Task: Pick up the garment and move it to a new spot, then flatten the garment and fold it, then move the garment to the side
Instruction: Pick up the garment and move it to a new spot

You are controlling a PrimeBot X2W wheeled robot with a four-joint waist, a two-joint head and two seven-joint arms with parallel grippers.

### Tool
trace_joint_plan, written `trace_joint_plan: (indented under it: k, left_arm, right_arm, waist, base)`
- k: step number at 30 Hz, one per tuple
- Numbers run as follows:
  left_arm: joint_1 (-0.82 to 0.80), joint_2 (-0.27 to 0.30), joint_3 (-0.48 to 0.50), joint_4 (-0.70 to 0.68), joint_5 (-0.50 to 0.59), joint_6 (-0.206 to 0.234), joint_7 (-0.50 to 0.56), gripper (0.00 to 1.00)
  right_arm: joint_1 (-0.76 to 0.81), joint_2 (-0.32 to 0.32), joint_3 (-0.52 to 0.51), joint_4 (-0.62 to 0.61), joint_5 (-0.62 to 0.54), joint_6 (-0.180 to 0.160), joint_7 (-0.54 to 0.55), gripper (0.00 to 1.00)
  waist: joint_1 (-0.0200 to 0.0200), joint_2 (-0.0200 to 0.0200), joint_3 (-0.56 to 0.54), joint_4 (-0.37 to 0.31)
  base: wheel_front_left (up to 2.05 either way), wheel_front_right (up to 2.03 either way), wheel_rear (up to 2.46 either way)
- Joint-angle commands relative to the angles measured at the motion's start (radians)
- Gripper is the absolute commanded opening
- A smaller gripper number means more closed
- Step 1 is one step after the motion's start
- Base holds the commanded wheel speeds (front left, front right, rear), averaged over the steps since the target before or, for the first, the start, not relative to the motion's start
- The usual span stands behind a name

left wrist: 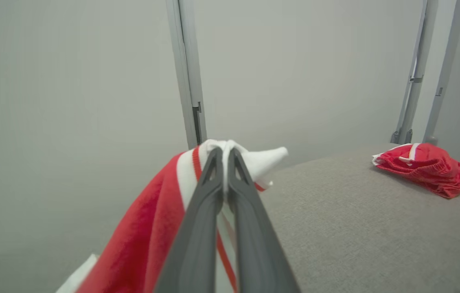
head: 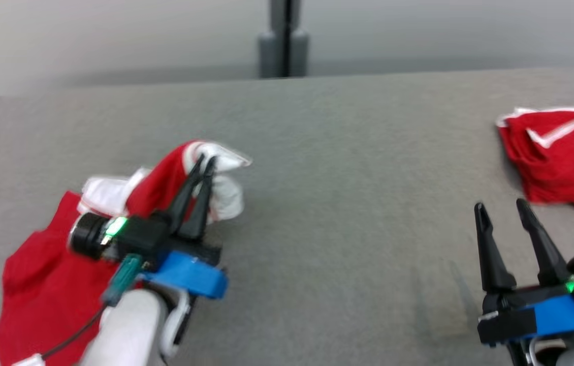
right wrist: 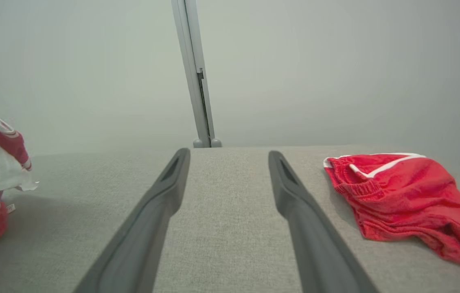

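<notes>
Left hand (head: 206,161) clenches the garment (head: 38,284); right hand (head: 500,205) gapes near seemingly folded red shorts (head: 561,157).

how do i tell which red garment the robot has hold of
Look at the left side of the grey table. There the left pincer is shut on a red garment, holding its white edge up. The red shorts at the far right lie untouched, with only thin white piping.

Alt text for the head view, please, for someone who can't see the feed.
The left gripper is shut on a white-trimmed edge of the red garment, holding that part raised above the grey table at the left. The right gripper hovers open at lower right, near a second red garment lying by the right edge.
</notes>
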Motion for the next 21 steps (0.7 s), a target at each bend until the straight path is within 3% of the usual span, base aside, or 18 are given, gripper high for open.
trace_joint_plan:
  k: [1, 11, 18, 19, 21]
  left_arm:
    - [-0.030, -0.007, -0.028, 0.008, 0.000, -0.007, 0.006, 0.00]
    - [-0.192, -0.009, -0.301, 0.156, -0.046, -0.015, 0.023, 0.00]
    - [-0.238, 0.004, -0.386, 0.250, -0.101, -0.015, -0.015, 0.00]
    - [-0.239, 0.005, -0.385, 0.257, -0.101, -0.016, -0.024, 0.97]
    - [-0.234, 0.003, -0.386, 0.257, -0.108, -0.014, -0.041, 1.00]
  right_arm:
    - [-0.005, 0.000, 0.000, 0.006, 0.011, 0.000, -0.009, 1.00]
    - [-0.032, 0.000, 0.013, 0.063, 0.072, 0.000, -0.075, 1.00]
    - [-0.047, 0.000, 0.013, 0.113, 0.093, 0.000, -0.119, 1.00]
    - [-0.050, 0.000, 0.013, 0.118, 0.092, 0.000, -0.122, 1.00]
    - [-0.055, 0.000, 0.011, 0.126, 0.083, 0.000, -0.124, 1.00]
  waist:
    - [-0.0001, 0.0001, -0.014, -0.050]
    - [-0.0001, 0.0001, 0.087, -0.245]
    - [-0.0001, 0.0001, 0.120, -0.264]
    - [-0.0001, 0.0001, 0.117, -0.258]
    - [-0.0001, 0.0001, 0.105, -0.241]
  base:
    - [0.00, 0.00, 0.00]
    - [0.00, 0.00, 0.00]
    - [0.00, 0.00, 0.00]
    - [0.00, 0.00, 0.00]
    - [0.00, 0.00, 0.00]
